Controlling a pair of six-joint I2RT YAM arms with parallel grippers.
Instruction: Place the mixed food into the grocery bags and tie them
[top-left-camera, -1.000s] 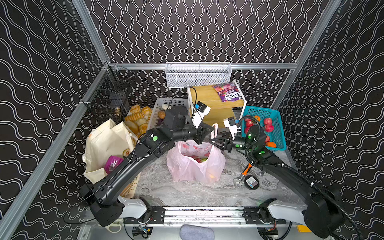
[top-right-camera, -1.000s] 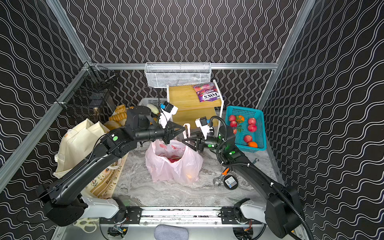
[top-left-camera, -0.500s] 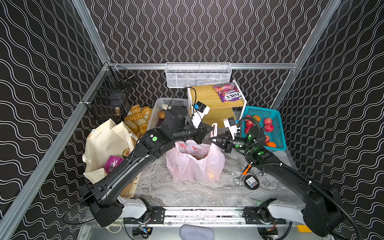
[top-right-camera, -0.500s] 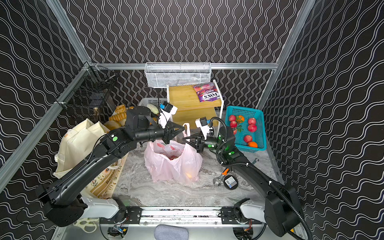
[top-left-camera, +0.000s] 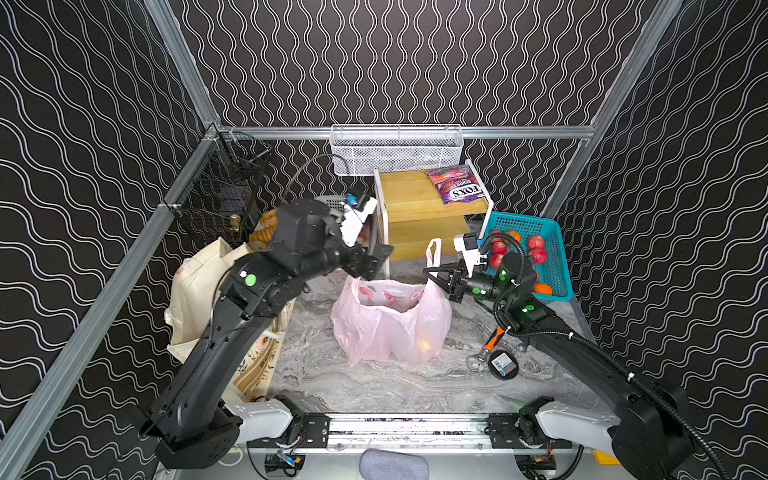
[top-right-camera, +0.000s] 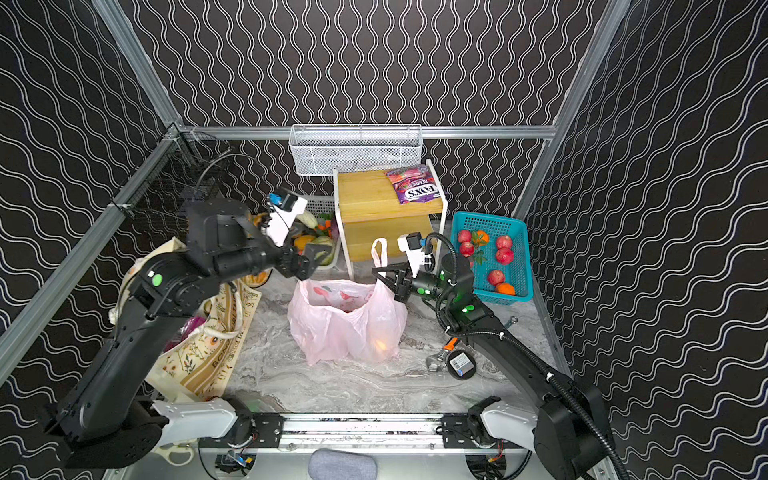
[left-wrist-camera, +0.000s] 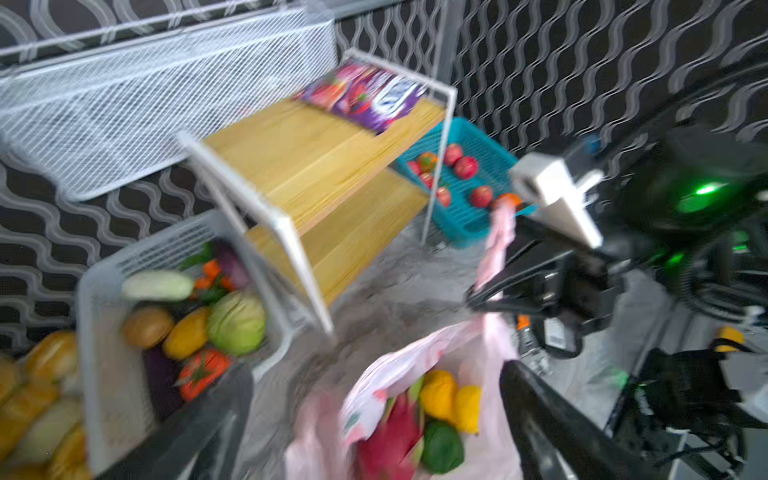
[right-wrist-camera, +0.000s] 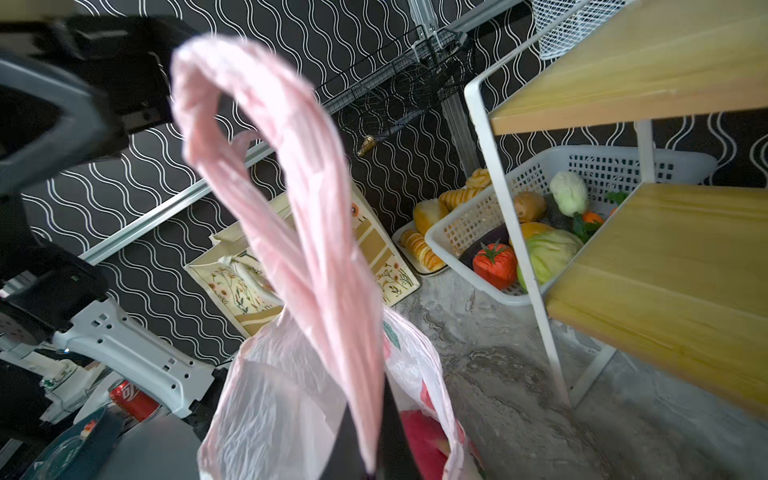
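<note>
- Right gripper (top-left-camera: 434, 276) is clamped on 1 handle (top-left-camera: 432, 249) of the pink bag (top-left-camera: 386, 328). The loop stands limp above its jaws, and the bag sits just below it on the table (top-left-camera: 415, 382).
- Left gripper (top-right-camera: 309, 262) hangs across the bag mouth from the right one, jaws spread and holding nothing. Its wrist view is blurred, so we cannot place its tips finely.
- We cannot find the 2nd handle, and the rim under the left gripper looks slumped. A grab there may pinch wall film instead of a handle, and then no knot would form.
- We judge the film thin and slick. A hard pull by the right gripper could slide the handle out of the jaws, or stretch and tear it.
- Lifting by 1 handle alone would tip the bag toward the left gripper. The dragon fruit (left-wrist-camera: 390, 436) and yellow pieces (left-wrist-camera: 451, 399) lie loose near the mouth and could roll out.
- Both grippers are near each other, and a shelf (top-left-camera: 415, 195) leg stands just beside the left one. Crossing the arms for a knot risks a knock.
- Beyond both grippers, a FOX'S pouch (top-left-camera: 457, 185) lies on the shelf, outside any bag, and tying now would shut it out.
- Behind the left arm lies the tote (top-right-camera: 208, 345). We cannot tell whether it is tied.
</note>
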